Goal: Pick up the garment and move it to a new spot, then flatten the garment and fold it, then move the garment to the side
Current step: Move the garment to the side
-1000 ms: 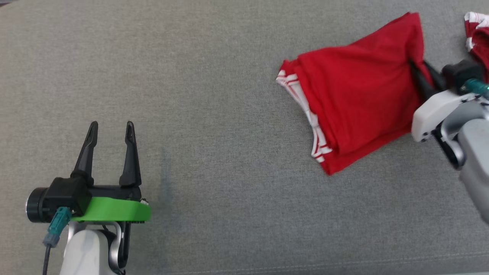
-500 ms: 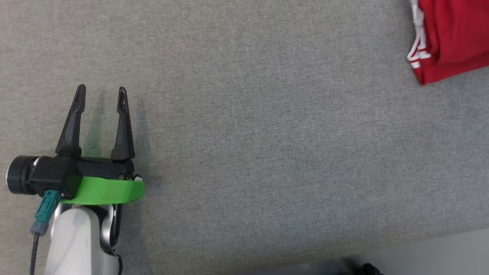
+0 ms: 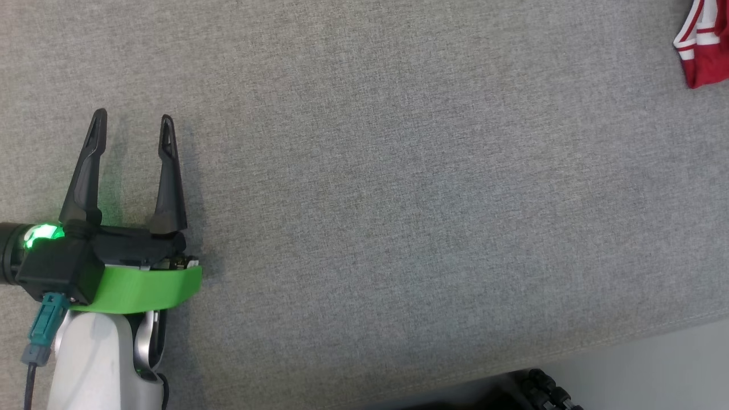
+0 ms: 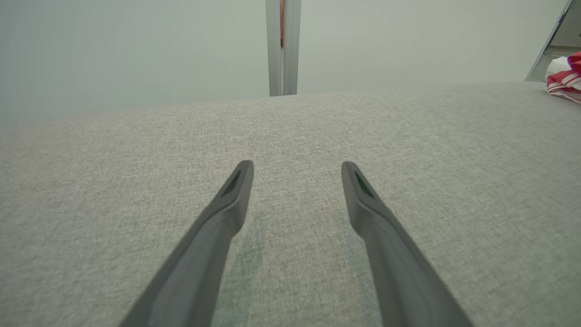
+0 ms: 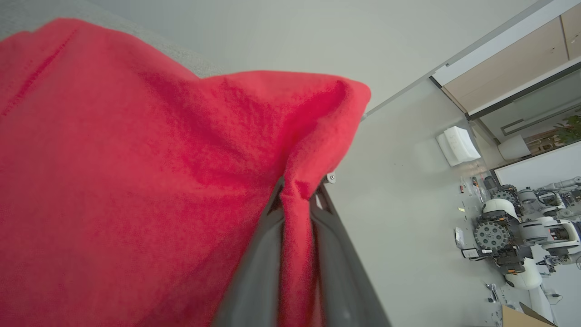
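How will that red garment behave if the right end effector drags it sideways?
Likely floppy and light: the red garment drapes in soft folds, pinched in the right end effector. Its fuzzy knit would probably slide over the grey surface rather than bunch.

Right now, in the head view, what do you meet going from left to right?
Left hand, open over the grey cushion → dark ridged part at the bottom edge → red garment with white stripes, top right corner.
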Controlling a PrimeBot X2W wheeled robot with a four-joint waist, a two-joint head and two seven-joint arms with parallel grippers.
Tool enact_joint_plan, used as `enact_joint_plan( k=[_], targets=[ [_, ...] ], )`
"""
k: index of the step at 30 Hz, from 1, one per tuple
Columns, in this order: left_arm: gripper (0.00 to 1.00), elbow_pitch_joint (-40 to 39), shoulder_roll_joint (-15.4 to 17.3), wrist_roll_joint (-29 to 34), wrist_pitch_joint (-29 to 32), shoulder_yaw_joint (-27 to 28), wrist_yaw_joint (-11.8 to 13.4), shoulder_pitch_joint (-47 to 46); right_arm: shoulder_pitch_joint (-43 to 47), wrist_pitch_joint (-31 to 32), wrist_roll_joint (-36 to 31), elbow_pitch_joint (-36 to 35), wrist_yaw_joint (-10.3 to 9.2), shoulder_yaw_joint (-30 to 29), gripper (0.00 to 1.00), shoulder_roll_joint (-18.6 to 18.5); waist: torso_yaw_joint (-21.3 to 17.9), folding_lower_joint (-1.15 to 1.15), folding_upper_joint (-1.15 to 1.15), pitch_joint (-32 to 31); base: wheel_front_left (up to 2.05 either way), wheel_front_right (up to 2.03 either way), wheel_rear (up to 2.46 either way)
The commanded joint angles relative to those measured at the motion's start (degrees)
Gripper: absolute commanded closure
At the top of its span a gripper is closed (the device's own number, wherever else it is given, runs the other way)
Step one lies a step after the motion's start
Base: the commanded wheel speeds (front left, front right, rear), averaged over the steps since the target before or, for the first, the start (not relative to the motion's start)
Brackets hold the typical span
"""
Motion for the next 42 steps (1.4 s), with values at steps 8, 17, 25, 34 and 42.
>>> enact_joint_plan(
  k=[8, 17, 25, 34, 42],
  targets=[
    [0.0, 1.9, -0.4, 0.0, 0.0, 0.8, -0.1, 0.7, -2.2, -6.3, -2.4, 4.4, -0.1, 0.8, 0.0, 2.8, 0.2, -0.01, -0.01, -3.1, 0.0, 0.0, 0.0],
    [0.0, 5.6, -1.5, -1.1, 0.0, 3.1, 0.1, 4.8, 2.6, -14.2, 0.6, 1.8, -0.1, -1.9, 0.0, 11.7, 1.8, -0.01, -0.01, -13.5, 0.0, 0.0, 0.0],
    [0.0, 7.7, -2.4, -1.7, 0.0, 5.0, 0.3, 9.9, 15.3, -15.0, -2.7, -7.7, -0.09, -7.8, 0.0, 20.7, 3.6, -0.01, -0.01, -22.2, 0.0, 0.0, 0.0],
    [0.0, 9.3, -2.9, -2.0, 0.0, 5.8, 0.4, 13.5, 35.0, -15.0, -7.9, -19.6, -0.1, -18.8, 0.0, 32.2, 5.7, -0.01, -0.01, -28.6, 0.0, 0.0, 0.0],
    [0.0, 11.2, -3.0, -1.7, 0.0, 5.5, 0.3, 15.3, 47.6, -15.0, -10.7, -26.1, -0.09, -22.1, 0.0, 39.2, 6.9, -0.01, -0.01, -32.8, 0.0, 0.0, 0.0]
  ],
)
